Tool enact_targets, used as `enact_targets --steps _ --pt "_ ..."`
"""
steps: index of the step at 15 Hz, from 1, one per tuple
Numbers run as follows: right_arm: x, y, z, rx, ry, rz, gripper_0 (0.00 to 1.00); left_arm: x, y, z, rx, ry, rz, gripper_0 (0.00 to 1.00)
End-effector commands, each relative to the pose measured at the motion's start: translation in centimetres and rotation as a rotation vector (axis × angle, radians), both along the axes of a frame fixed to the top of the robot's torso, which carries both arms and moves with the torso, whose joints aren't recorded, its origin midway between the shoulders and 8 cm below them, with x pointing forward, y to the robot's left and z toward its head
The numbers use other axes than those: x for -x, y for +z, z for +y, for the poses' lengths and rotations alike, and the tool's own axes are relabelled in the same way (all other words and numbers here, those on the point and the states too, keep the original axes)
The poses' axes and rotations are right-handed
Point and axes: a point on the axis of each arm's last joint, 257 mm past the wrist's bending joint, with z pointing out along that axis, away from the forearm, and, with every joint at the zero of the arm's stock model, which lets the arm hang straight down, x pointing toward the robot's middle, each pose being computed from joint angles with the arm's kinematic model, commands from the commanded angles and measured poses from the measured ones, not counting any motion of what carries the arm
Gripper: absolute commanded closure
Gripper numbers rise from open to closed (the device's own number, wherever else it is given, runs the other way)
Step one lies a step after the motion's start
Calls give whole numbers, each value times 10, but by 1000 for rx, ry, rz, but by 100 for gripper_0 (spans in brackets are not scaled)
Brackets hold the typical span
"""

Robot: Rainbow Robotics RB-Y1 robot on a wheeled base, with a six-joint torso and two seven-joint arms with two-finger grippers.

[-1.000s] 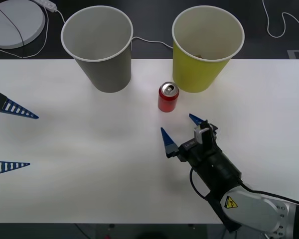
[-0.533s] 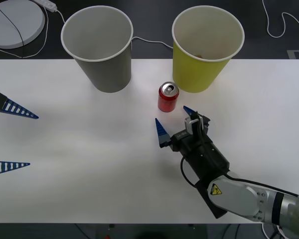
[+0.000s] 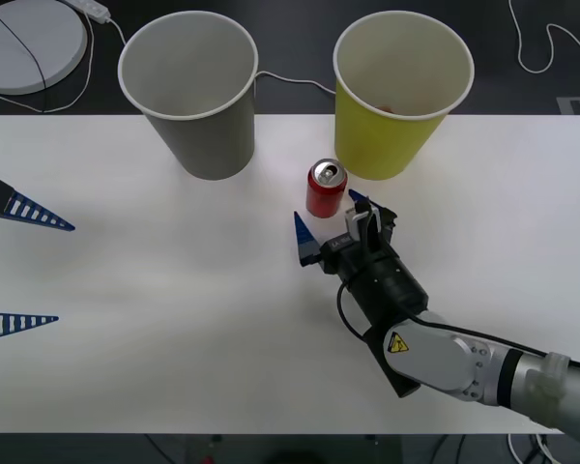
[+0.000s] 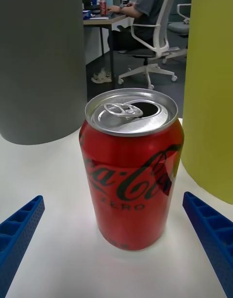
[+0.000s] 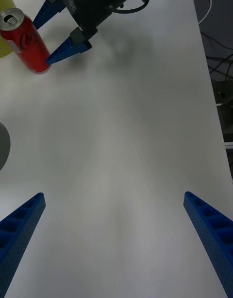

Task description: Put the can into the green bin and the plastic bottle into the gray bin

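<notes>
The red can (image 3: 326,188) stands upright on the white table (image 3: 174,319), just in front of the gap between the gray bin (image 3: 190,89) and the green bin (image 3: 401,89). My right gripper (image 3: 329,220) is open right in front of the can, its blue fingers (image 4: 18,235) reaching toward either side without touching the can (image 4: 131,169). From the left wrist, the can (image 5: 25,41) and the right gripper (image 5: 53,33) lie far off. My left gripper (image 3: 19,266) is open at the table's left edge, holding nothing. The plastic bottle is out of view.
A white round device (image 3: 29,43) and white cables (image 3: 551,48) lie on the dark floor beyond the table's far edge. Bare tabletop (image 5: 126,147) stretches between the two arms.
My right gripper has moved forward and left toward the can, from well short of it to just in front of it, staying open. The can, bins and left arm have not moved.
</notes>
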Motion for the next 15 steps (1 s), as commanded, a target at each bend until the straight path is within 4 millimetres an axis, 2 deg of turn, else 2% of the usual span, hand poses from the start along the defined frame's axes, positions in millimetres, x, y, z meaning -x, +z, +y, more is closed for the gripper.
enact_targets --steps 1,6,11,15 --pt "-10 3 3 0 -13 -2 0 0 0 0 0 0 0 0" --pt "-17 9 11 -4 -9 3 0 0 0 0 0 0 0 0" --pt "-37 12 14 21 -29 -10 0 0 0 0 0 0 0 0" --pt "-39 11 16 20 -34 -3 0 0 0 0 0 0 0 0"
